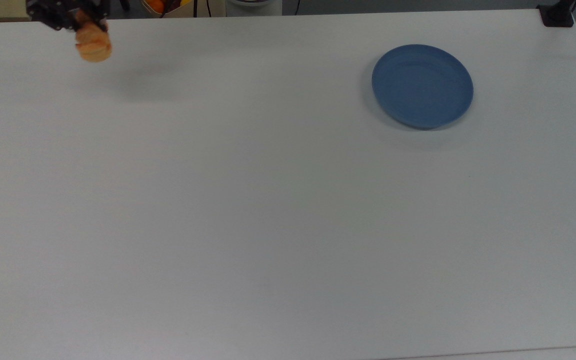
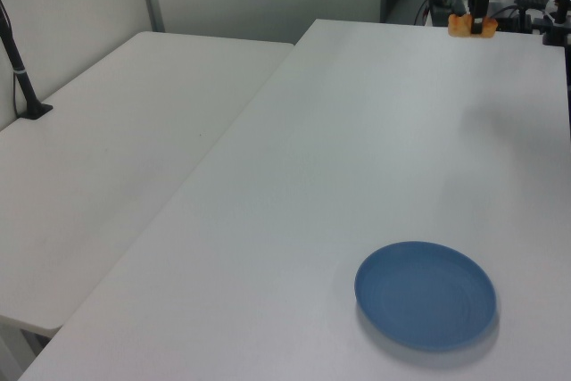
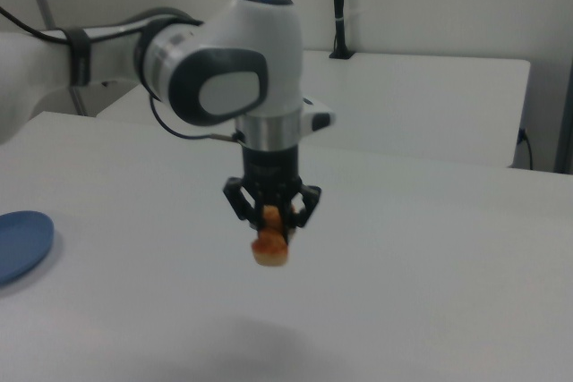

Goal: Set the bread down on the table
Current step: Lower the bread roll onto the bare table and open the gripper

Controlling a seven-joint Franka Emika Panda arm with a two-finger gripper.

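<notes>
Now, starting at the top view's far left, the black two-finger end effector (image 1: 82, 20) is gripping the small golden-orange bread roll (image 1: 93, 46), fingers pinched across its middle, and it is hanging in the air above the large smooth white desk (image 1: 268, 200). In the right view, the roll (image 3: 270, 243) is dangling well clear of the surface, with a soft shadow lying on the desk below it, so I'm judging the carry as under way and the set-down as not yet done.

Moving to the top view's right, the round blue plate (image 1: 422, 85) is sitting bare, well apart from the roll.

The risks from here: the roll is hovering close to the desk's far edge in the top view, so a release at this spot could be sending it rolling off. Letting go from this height could be making it bounce or tumble, too. The grip looks to be taking the middle of the roll, but a slip is possible.

Hard to make out: the fingertips are partly buried behind the bread, and the top view is cropping the arm at the frame edge.
</notes>
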